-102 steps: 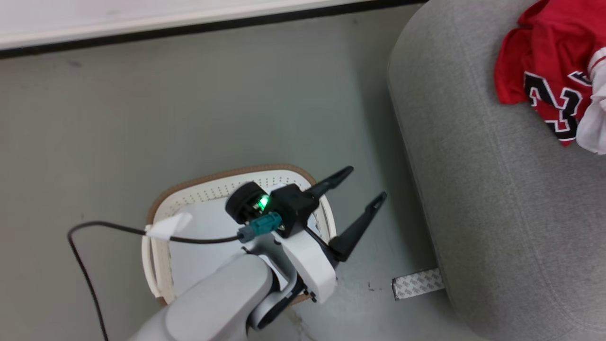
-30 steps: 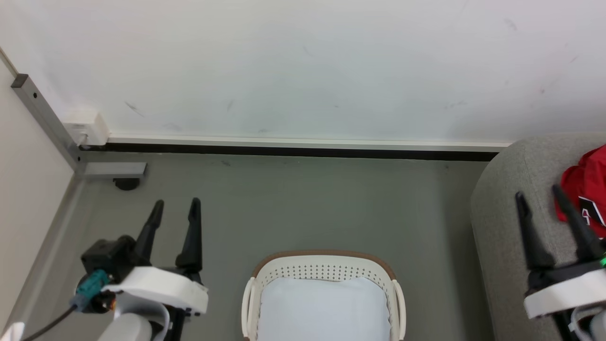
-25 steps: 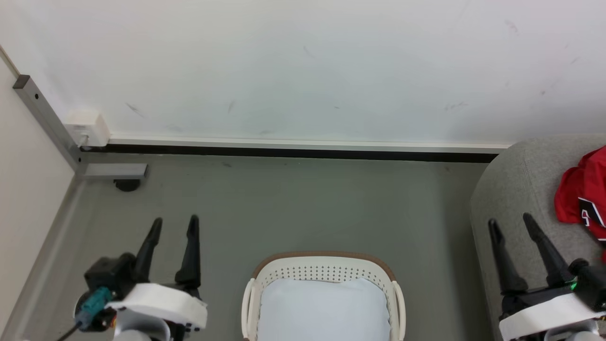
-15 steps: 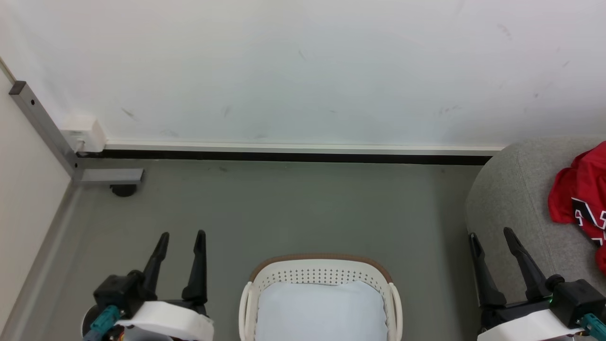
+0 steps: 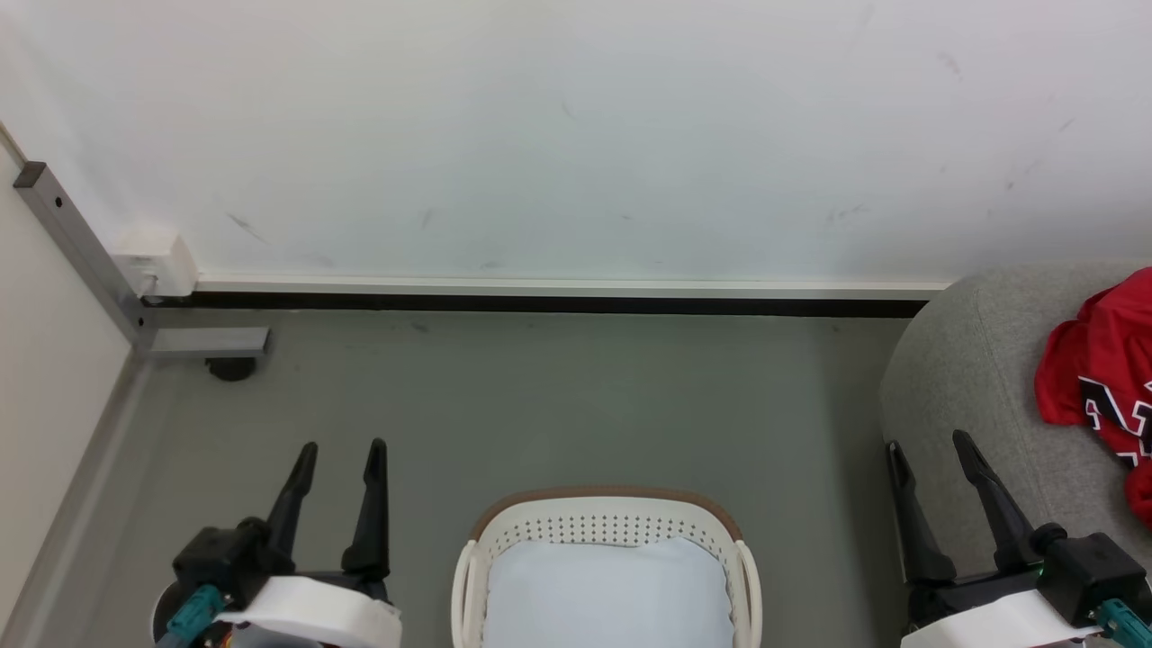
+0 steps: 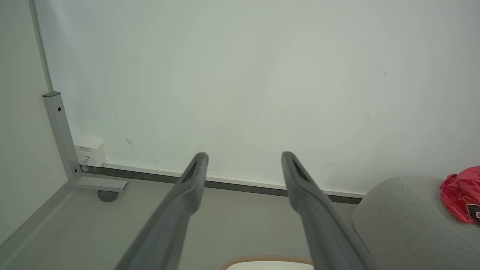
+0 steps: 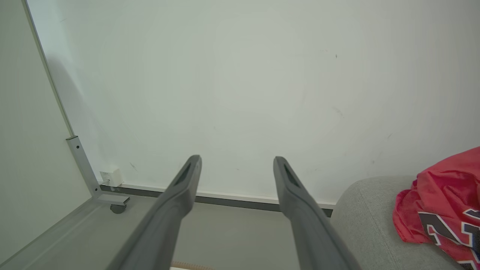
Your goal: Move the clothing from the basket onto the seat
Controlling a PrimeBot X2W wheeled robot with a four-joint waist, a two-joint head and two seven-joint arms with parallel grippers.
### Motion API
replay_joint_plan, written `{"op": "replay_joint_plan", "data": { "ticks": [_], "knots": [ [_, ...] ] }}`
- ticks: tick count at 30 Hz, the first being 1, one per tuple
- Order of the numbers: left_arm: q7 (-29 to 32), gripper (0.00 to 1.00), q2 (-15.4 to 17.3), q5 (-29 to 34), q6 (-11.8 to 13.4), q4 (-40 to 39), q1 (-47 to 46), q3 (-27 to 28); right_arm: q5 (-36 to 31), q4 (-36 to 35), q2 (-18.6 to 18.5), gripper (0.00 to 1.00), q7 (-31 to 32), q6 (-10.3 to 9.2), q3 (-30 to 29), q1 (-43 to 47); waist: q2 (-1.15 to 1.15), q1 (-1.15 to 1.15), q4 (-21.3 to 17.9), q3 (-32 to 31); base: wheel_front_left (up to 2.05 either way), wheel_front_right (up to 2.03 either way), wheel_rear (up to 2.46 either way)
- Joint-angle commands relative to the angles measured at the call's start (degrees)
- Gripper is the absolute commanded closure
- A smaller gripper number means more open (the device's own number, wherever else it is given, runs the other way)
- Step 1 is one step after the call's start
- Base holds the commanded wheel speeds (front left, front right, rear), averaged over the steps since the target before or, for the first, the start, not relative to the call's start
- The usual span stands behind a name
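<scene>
The red clothing [image 5: 1105, 378] with black-and-white numerals lies on the grey seat [image 5: 967, 378] at the right edge; it also appears as the red clothing [image 7: 442, 210] on the seat [image 7: 371, 225] and the clothing [image 6: 463, 193] on the seat [image 6: 405, 221]. The cream basket [image 5: 607, 526] with its brown rim stands on the floor at bottom centre, only its pale bottom showing inside. My left gripper [image 5: 342, 447] is open to the left of the basket, above the floor. My right gripper [image 5: 927, 441] is open at the seat's near-left edge, nothing between its fingers.
A white wall with a dark baseboard [image 5: 540, 304] runs across the back. A grey metal post with a foot and caster [image 5: 229, 364] and a small white box [image 5: 157, 261] stand in the left corner. Grey floor [image 5: 585, 405] lies between wall and basket.
The camera rose from looking down at the basket to facing the wall. Over the last second both grippers dropped lower in the view, and the right one drew back from the clothing.
</scene>
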Motion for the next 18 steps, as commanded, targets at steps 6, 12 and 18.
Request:
{"op": "replay_joint_plan", "data": {
  "ticks": [6,12,18],
  "knots": [
    [-0.01,0.00,-1.12,2.76,-1.61,0.57,0.97,2.28,0.68,0.18,0.12,0.00,-0.18,-0.13,0.09,0.85,0.00,0.00,-0.12,-0.33,0.00,0.00,0.00],
    [-0.01,0.00,-1.81,3.95,-2.49,0.83,1.04,3.37,0.84,0.19,0.33,0.00,-0.18,-0.13,0.28,0.88,0.00,0.00,-0.23,-0.51,0.00,0.00,0.00],
    [0.09,1.00,-2.34,3.15,-3.12,1.72,0.48,3.43,0.60,0.79,0.75,1.00,0.10,0.00,0.45,0.52,0.00,0.01,-0.41,-0.74,0.00,0.00,0.00]
  ]
}}
